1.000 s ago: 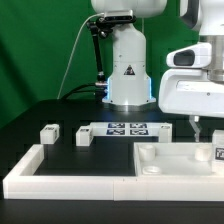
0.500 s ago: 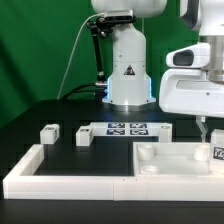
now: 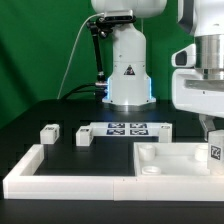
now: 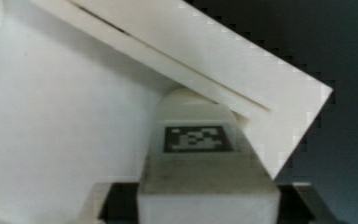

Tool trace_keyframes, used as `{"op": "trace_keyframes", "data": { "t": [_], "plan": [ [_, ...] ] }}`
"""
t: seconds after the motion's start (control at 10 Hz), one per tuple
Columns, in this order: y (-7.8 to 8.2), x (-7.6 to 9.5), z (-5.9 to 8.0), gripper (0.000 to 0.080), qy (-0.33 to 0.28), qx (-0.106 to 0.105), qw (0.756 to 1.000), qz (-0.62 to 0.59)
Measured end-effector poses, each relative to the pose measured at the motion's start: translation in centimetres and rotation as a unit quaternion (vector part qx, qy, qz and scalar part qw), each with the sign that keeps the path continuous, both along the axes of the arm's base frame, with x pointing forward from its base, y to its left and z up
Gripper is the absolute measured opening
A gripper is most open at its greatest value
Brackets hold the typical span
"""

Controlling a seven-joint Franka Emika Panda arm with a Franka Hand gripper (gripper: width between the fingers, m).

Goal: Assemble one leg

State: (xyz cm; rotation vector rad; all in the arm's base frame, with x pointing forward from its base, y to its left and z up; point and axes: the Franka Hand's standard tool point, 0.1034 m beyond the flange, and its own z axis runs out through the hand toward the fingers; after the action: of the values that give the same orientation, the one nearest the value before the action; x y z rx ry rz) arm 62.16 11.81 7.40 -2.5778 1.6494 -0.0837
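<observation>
Green backdrop and a black table are framing the scene. At the exterior view's right, the gripper [image 3: 213,135] is hanging over the near right corner of the square tabletop [image 3: 175,160], clamping a leg [image 3: 215,153] between its fingers; the wrist view is showing that leg [image 4: 199,150], tag facing the camera, pressed into the tabletop's corner. Whether it is seated is probably not decidable from here. A slight tilt or offset could be jamming the leg against the corner wall or stripping its thread. Three spare legs [image 3: 50,132] [image 3: 85,136] are lying well apart, beside the marker board [image 3: 127,128]; the low border wall [image 3: 70,181] is running along the near edge, obstructing nothing.
</observation>
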Motion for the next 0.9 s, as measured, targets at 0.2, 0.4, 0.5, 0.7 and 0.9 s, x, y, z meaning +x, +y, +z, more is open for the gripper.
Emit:
{"op": "trace_keyframes", "data": {
  "t": [0.2, 0.4, 0.5, 0.7, 0.9],
  "plan": [
    [-0.09, 0.01, -0.02, 0.0291, 0.003, 0.018, 0.995, -0.100],
    [-0.04, -0.02, -0.06, 0.0291, 0.008, 0.045, 0.972, -0.229],
    [0.01, 0.00, -0.05, 0.0291, 0.011, 0.055, 0.956, -0.287],
    [0.02, 0.06, -0.09, 0.0291, 0.011, 0.065, 0.923, -0.379],
    [-0.22, 0.05, -0.08, 0.0294, 0.010, 0.067, 0.906, -0.417]
  ]
}}
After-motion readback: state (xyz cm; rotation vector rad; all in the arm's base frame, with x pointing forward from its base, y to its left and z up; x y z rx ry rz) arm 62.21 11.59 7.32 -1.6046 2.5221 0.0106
